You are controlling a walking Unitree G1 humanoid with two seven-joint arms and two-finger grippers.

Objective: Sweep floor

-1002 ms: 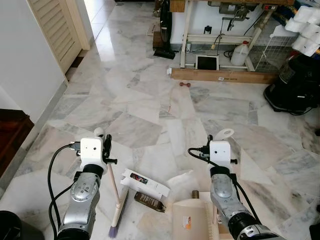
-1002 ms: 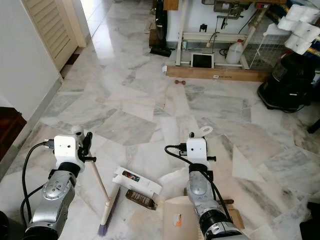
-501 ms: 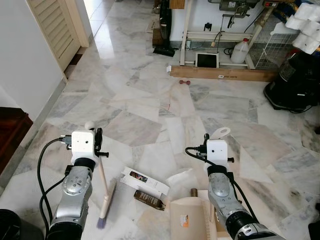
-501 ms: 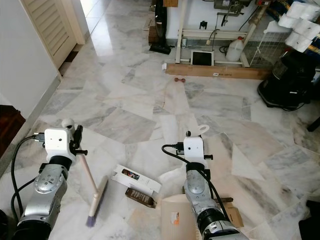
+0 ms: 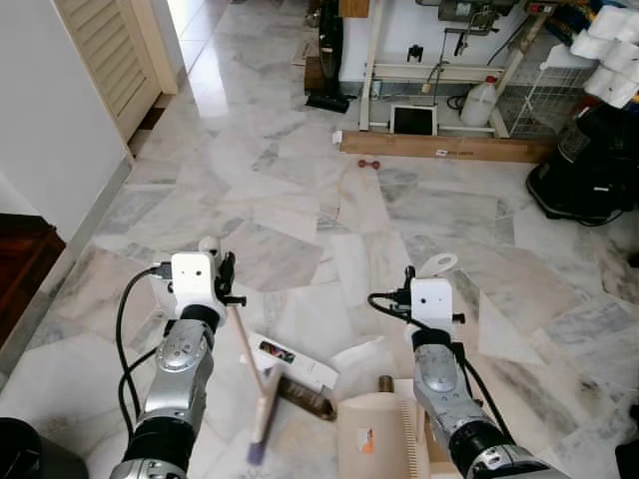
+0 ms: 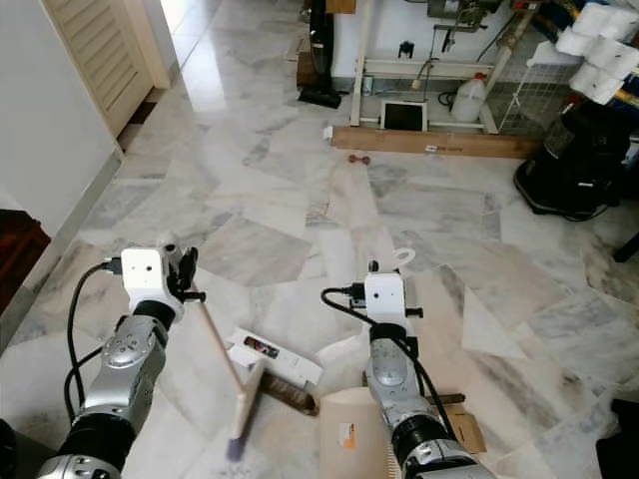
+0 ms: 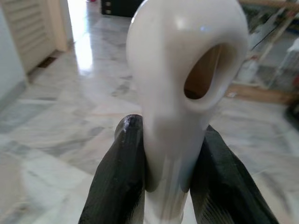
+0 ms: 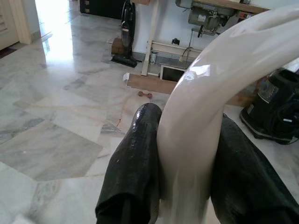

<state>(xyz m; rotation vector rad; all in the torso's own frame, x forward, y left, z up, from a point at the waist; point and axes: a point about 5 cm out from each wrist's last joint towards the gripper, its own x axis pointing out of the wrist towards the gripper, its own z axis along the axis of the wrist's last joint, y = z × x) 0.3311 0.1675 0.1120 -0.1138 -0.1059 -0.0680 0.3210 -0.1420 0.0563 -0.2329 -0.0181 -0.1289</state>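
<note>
Left gripper (image 7: 163, 177), lower left, pinching the looped cream plastic broom handle (image 7: 180, 93), its blurred purple-bristled head (image 5: 262, 424) at bottom centre touching a flat white carton (image 5: 292, 361); right gripper (image 8: 187, 186), lower right, clamped on the beige plastic dustpan (image 5: 379, 439) handle.

- The marble floor (image 5: 300, 200) lies open ahead, from the grippers up to the wooden plank (image 5: 444, 150).
- Between the arms the floor is crowded: a white box (image 5: 290, 361), a brown wrapper (image 5: 305, 401) touching it, and the broom (image 5: 262, 409) slanting across them.
- The dustpan (image 5: 374, 434) blocks the low ground beside the right arm.
- Left: a wall (image 5: 50, 130) and louvred door (image 5: 110, 50).
- Right: a black vacuum cleaner (image 5: 589, 165) stands well apart.
- A small dumbbell (image 5: 369, 166) lies just before the plank.
</note>
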